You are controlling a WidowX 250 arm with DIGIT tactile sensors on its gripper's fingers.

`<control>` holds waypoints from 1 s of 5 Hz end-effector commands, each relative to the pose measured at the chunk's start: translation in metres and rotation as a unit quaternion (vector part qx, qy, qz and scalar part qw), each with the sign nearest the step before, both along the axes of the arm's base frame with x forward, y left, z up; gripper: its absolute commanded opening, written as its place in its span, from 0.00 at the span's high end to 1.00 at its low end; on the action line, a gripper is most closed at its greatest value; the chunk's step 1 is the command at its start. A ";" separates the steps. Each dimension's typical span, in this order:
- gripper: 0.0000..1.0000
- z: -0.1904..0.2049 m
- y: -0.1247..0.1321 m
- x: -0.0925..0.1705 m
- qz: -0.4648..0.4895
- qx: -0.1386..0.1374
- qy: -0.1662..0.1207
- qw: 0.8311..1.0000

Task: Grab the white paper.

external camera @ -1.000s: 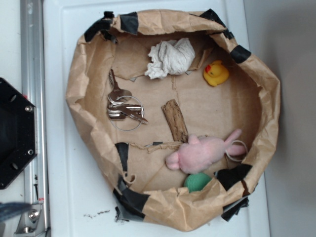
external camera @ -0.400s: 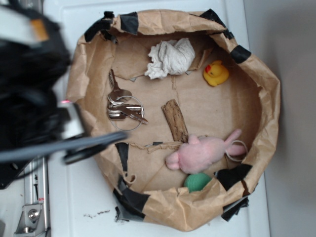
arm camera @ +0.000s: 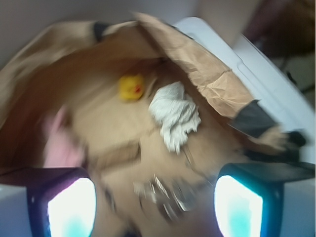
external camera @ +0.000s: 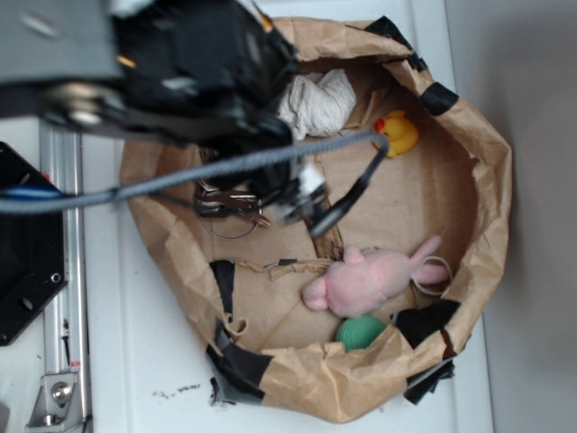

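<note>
The white paper [external camera: 321,101] is a crumpled off-white wad at the back of the brown paper bag [external camera: 489,185]; my blurred arm [external camera: 189,68] covers its left edge. In the wrist view the white paper [arm camera: 175,116] lies ahead of my gripper [arm camera: 154,207], well beyond the fingertips. The gripper is open, its two lit pads [arm camera: 69,207] standing wide apart with nothing gripped. Between and below them lies a blurred bunch of keys [arm camera: 165,193].
Inside the bag are a yellow duck [external camera: 397,133], a pink plush rabbit [external camera: 370,278], a wooden stick [external camera: 330,238], keys [external camera: 227,206] and a green ball [external camera: 361,332]. The bag's raised wall [arm camera: 197,59] stands right beside the paper. A metal rail [external camera: 63,271] runs along the left.
My arm has swung in from the left edge and now hangs over the bag's left and back part, above the keys. The things in the bag have not moved.
</note>
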State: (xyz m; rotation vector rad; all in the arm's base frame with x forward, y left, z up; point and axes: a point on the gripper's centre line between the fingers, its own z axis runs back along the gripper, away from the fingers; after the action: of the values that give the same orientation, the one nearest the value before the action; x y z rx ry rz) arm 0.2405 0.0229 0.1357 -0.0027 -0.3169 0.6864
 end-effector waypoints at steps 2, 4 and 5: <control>0.00 -0.048 0.007 0.023 0.221 0.063 -0.041 0.972; 0.00 -0.069 0.045 0.036 0.189 0.035 -0.027 0.981; 0.00 -0.069 0.045 0.036 0.189 0.035 -0.027 0.981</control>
State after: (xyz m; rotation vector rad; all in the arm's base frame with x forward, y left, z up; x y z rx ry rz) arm 0.2712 0.0552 0.0525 0.1190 -0.3482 1.0378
